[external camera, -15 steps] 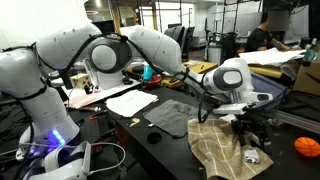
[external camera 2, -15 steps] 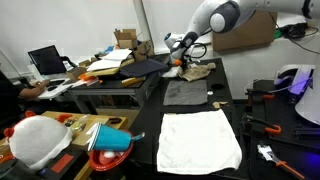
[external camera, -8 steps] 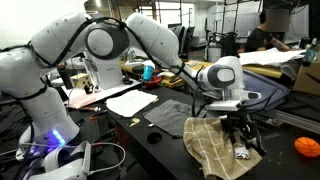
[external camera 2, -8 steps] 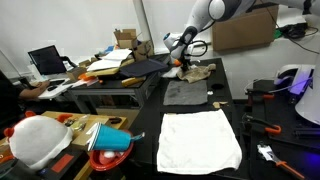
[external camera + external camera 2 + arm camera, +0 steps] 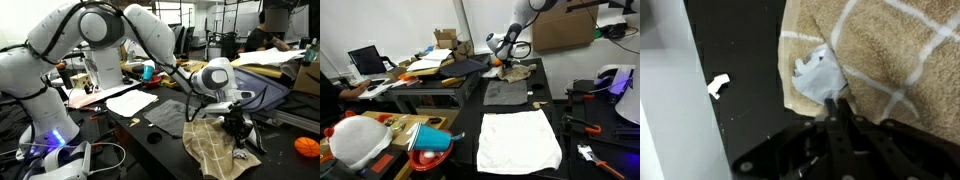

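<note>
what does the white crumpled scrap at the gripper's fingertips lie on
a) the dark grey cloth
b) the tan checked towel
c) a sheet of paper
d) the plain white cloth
b: in the wrist view the white scrap sits on the tan checked towel, near its edge, with the gripper pinched shut at it.

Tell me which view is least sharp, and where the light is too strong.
Wrist view: softest, dark jaws out of focus, checked towel and crumpled white scrap smeared. Exterior view: white cloth nearly washed out. Both exterior views: fairly sharp, evenly lit.
</note>
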Tool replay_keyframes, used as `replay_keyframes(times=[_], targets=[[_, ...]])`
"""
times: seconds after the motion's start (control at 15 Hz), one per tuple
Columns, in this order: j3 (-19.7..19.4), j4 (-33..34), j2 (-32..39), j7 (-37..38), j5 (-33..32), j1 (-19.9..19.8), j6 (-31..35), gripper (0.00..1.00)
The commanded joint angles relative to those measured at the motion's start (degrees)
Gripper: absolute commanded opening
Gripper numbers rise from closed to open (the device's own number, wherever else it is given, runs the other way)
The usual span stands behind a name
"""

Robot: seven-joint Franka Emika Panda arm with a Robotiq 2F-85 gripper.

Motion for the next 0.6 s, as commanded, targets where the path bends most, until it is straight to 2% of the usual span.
replay_keyframes(times=[0.0, 0.13, 0.2, 0.53], targets=[[-3.3, -8.2, -4.3, 7.1, -3.4, 2.3, 4.4, 0.00], [-5.0, -8.9, -4.0, 10.4, -4.7, 3.1, 5.0, 0.01], [-8.7, -8.3, -2.8, 10.3, -1.5, 5.4, 5.5, 0.01], [-14.7, -3.8, 1.7, 14.5, 2.3, 6.7, 2.9, 0.01]])
